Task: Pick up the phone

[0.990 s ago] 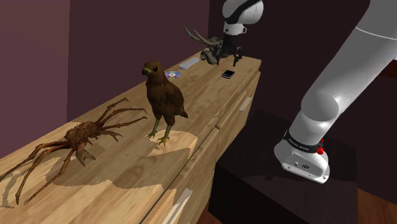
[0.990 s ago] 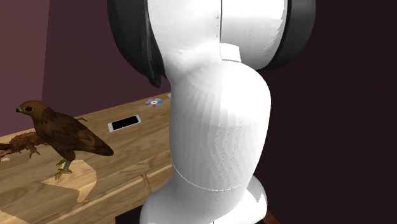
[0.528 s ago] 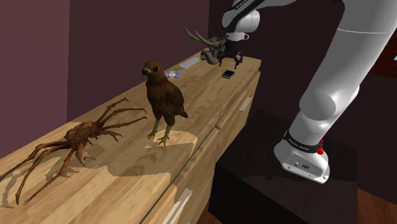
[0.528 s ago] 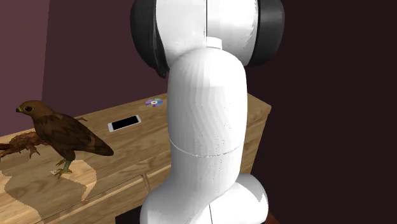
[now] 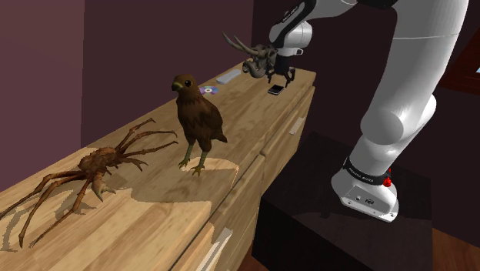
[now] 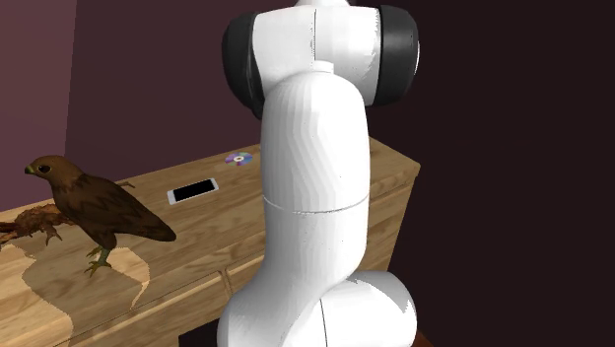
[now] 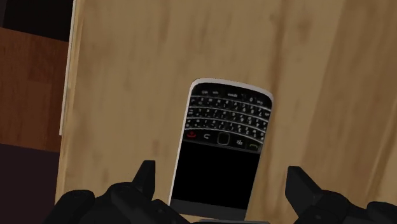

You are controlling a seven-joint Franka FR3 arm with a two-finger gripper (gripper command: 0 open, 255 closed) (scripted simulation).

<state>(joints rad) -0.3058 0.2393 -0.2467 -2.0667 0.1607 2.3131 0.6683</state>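
Phone lies flat on the desk — approach step; gripper hovers above, jaws open astride it. Next: descend, then close across its sides.

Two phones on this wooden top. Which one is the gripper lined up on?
The black keypad phone, lying between the open gripper's fingers. The white-framed phone has no keys.

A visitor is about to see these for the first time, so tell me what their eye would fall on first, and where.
First the brown hawk figure standing midway along the wooden cabinet top, with a long-legged crab figure sprawled nearer the shoulder view's lower left. Then the big white arm, whose open tool hangs over a black keypad phone lying flat at the top's far end.
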